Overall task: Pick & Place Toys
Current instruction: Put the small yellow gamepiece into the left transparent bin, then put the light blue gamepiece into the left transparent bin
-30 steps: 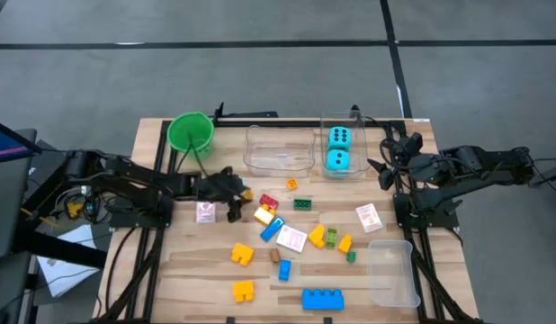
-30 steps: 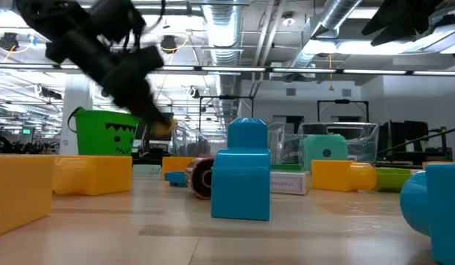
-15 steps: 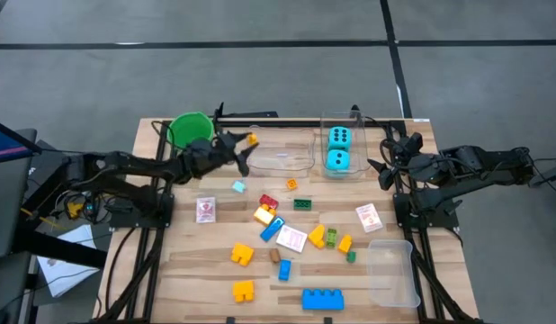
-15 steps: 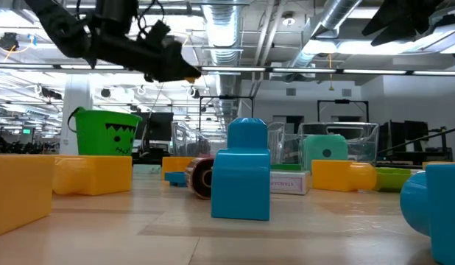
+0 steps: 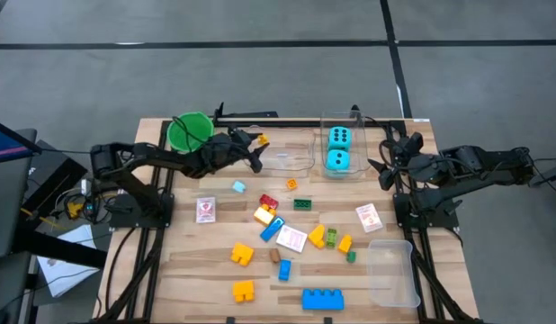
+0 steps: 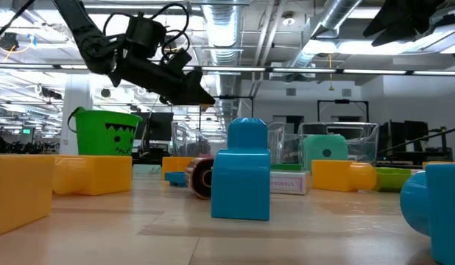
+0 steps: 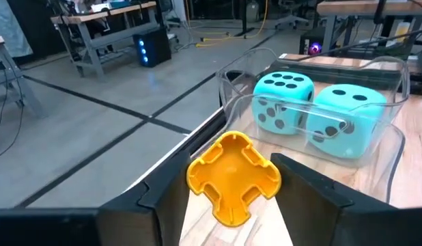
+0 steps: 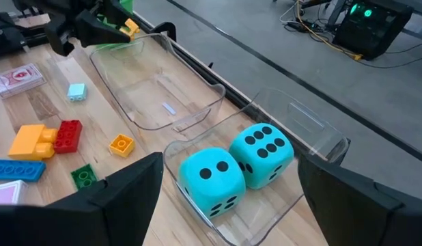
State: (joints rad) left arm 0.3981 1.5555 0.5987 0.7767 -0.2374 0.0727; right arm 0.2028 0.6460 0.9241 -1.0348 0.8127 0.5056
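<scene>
from above, the left claw (image 5: 257,144) hangs over the near-left rim of the empty clear tub (image 5: 280,149) at the back of the tabletop (image 5: 197,270), clamped on a small orange block (image 5: 261,140). just beside that tub, a second tub (image 5: 343,148) already holds the two cyan dice (image 5: 337,149). the right claw (image 5: 386,162) waits by that tub's right side, fingers apart and holding nothing. a green bucket (image 5: 190,130) stands at the back left. most toys are still loose: cards (image 5: 206,211) and many blocks, among them a long blue block (image 5: 322,299) near the front edge. a third tub (image 5: 391,272) sits at the front right with nothing visible in it.

at table level, the left claw (image 6: 202,94) is raised well above the tabletop, pointing toward the tubs; a tall blue block (image 6: 242,173) and yellow blocks (image 6: 91,175) fill the foreground.

the left wrist view shows the orange block (image 7: 233,176) pinched between the two fingers (image 7: 166,195), with the dice (image 7: 313,116) in their tub beyond.

the right wrist view shows the dice (image 8: 235,167) resting in their tub, the empty tub (image 8: 156,89) next to it, and the left claw (image 8: 119,27) bringing the block to its far end.

judging by this, only the dice are put away; the held block looks about to go in, and nearly all blocks and cards remain.
</scene>
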